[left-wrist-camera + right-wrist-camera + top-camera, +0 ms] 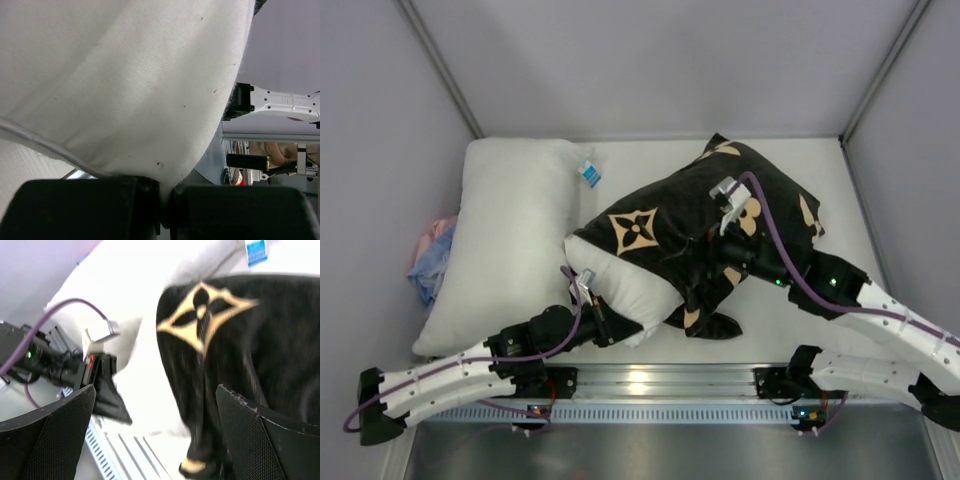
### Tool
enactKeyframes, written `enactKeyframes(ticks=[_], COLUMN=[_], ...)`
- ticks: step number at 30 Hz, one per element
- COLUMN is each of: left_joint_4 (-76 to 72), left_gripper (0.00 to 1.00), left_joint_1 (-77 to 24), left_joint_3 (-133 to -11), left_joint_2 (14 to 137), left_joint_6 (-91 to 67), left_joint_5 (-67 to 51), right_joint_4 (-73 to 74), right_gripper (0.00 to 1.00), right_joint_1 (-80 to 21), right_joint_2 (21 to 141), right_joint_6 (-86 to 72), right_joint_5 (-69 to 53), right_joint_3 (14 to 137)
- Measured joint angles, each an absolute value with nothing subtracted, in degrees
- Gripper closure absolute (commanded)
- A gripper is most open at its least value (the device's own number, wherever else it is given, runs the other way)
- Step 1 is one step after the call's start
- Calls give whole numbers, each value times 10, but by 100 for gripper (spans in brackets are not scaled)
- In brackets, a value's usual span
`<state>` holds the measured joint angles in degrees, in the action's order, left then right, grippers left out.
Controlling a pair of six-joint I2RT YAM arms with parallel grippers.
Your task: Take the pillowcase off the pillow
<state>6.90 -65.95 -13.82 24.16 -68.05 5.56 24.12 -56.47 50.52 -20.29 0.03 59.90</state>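
The black pillowcase with tan flower shapes lies bunched mid-table, still covering the far part of the pillow. The white pillow sticks out of its near-left end. My left gripper is shut on the near corner of that bare end, and white fabric is pinched between the black jaws. My right gripper hangs over the pillowcase's near edge. In the right wrist view it stands wide open with nothing between its fingers. The black cloth is beside the right finger.
A second white pillow lies along the left side, with a blue-white tag at its far right corner. A pink-blue cloth bundle is wedged against the left wall. Grey walls enclose the table. A metal rail runs along the near edge.
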Motion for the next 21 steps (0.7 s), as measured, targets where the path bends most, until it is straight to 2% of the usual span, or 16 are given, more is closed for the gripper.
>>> enactKeyframes(ticks=[5, 11, 14, 16, 17, 18, 19, 21], left_joint_4=[69, 64, 65, 65, 65, 65, 65, 65], left_gripper=[100, 100, 100, 100, 100, 100, 100, 100], left_joint_1=[-660, -660, -661, -661, -661, -661, -661, -661], left_joint_3=[-134, -113, -107, -107, -107, -107, -107, -107], left_joint_2=[216, 204, 202, 200, 200, 200, 201, 204], left_joint_6=[-691, -708, -714, -715, -715, -715, -715, -715], left_joint_5=[58, 56, 57, 57, 58, 58, 58, 58], right_joint_4=[222, 214, 213, 210, 209, 206, 204, 195], right_gripper=[1, 12, 18, 29, 38, 75, 86, 99], right_joint_1=[-565, -565, -565, -565, -565, -565, -565, -565], right_joint_2=[675, 888, 940, 951, 953, 954, 955, 961], right_joint_6=[-161, -115, -95, -84, -79, -74, -70, -72], right_joint_5=[-1, 44, 55, 55, 55, 56, 63, 86], right_joint_3=[722, 794, 804, 811, 814, 815, 815, 815])
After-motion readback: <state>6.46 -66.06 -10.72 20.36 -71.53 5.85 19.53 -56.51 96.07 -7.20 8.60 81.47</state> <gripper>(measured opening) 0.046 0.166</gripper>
